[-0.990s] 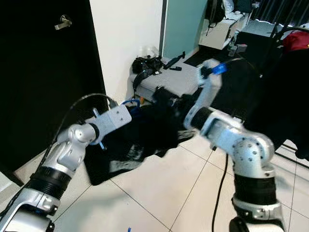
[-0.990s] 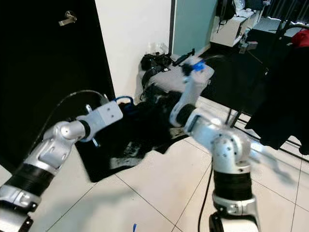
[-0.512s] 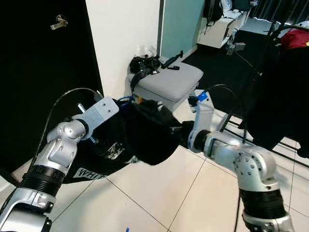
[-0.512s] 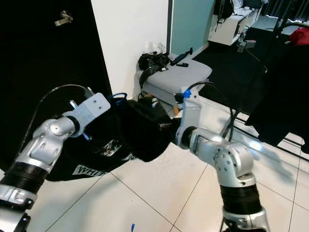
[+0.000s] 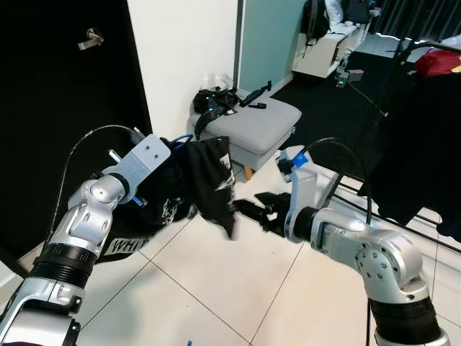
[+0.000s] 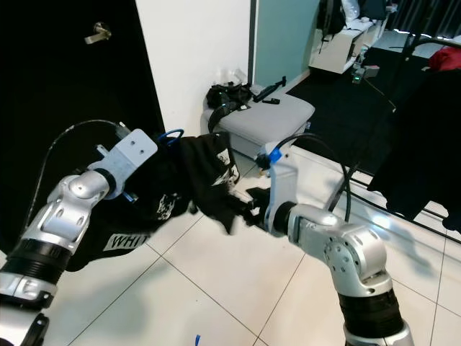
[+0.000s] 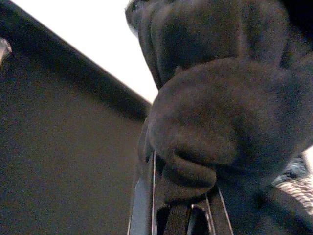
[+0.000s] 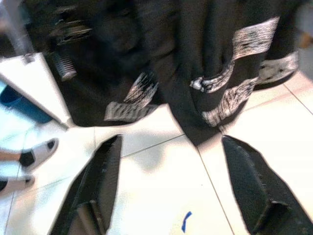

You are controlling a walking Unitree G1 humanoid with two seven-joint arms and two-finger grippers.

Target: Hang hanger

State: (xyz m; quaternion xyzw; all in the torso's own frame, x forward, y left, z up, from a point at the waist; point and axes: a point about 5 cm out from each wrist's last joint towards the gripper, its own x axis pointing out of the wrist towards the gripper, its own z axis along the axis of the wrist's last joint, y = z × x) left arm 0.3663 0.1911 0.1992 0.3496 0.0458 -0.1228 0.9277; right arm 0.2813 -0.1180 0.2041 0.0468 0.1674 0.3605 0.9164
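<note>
My left gripper [image 5: 173, 148] is pinching a black printed garment [image 5: 194, 184] that is hanging above the white tile floor [image 5: 216, 288]. My right gripper [image 5: 248, 205], fingers spread wide, is hovering just beside the cloth's lower edge, holding nothing.

the left arm is bent and raised, its left gripper [image 5: 167, 155] buried in dark cloth, fingers hidden. the right arm reaches across in front, right gripper [image 8: 168, 188] with its two black fingers [image 8: 100, 183] spread wide apart, holding nothing.
</note>
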